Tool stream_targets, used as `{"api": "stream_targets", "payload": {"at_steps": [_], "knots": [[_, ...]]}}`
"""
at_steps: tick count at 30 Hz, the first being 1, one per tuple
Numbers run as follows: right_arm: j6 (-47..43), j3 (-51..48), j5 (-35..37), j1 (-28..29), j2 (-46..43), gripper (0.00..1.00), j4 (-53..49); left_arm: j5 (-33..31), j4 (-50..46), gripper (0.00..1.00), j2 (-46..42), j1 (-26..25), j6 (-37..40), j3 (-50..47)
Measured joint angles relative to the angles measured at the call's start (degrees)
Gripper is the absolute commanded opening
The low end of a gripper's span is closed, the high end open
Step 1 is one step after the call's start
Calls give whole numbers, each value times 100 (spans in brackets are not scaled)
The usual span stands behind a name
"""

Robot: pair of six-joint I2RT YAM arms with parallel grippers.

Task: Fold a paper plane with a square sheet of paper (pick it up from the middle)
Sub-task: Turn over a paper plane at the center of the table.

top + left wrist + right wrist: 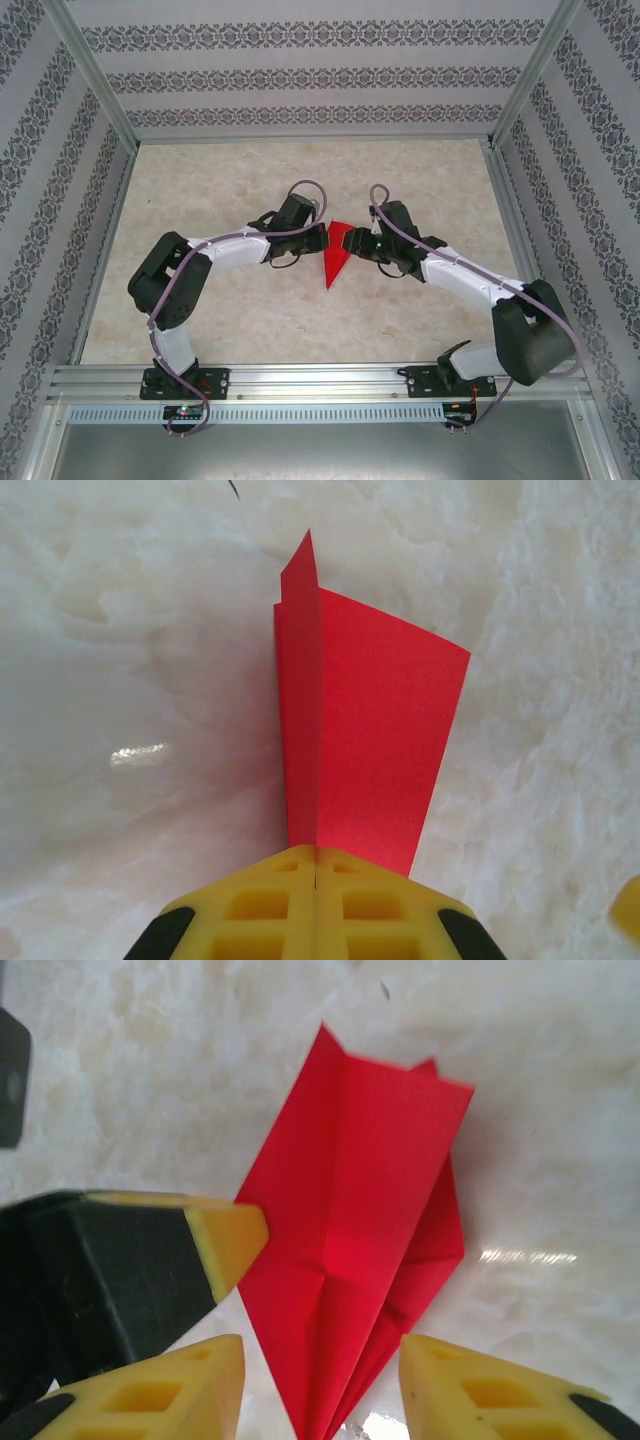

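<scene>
Right now my left claw is clenched on the paper plane. In its wrist view the two yellow fingers are pressed flat together. The red paper comes straight out from between them, with one fold standing up on edge.

My right claw is about half open and grips nothing. In its wrist view the narrow end of the red paper runs down into the gap between its fingers. I cannot tell if either one touches it.

From above, the plane lies near the middle of the table, right between the two claws. Its long line runs from far to near. The wide end is on the far side, and the sharp nose points back toward the arm bases, leaning a bit to the left. The left claw is at the plane's left edge, up by the wide end. The right claw is just beside its right edge. So the paper lies to the right of one claw and to the left of the other.

I think the next move turns on that. Both claws are about as near, so the right one should come in from the side, across the long line. If it pushes along that line, I fear the thin paper will slide or bend.
</scene>
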Motion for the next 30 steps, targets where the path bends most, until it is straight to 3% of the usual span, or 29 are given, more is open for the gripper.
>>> {"api": "stream_targets", "payload": {"at_steps": [9,17,30], "knots": [[146,369,55,343,866,36,4,44,671,0,0,181,-284,-758],[151,678,17,505,1386,34,42,44,881,0,0,186,-372,-861],[149,807,63,627,1768,49,-122,17,911,0,0,186,-378,-920]]}}
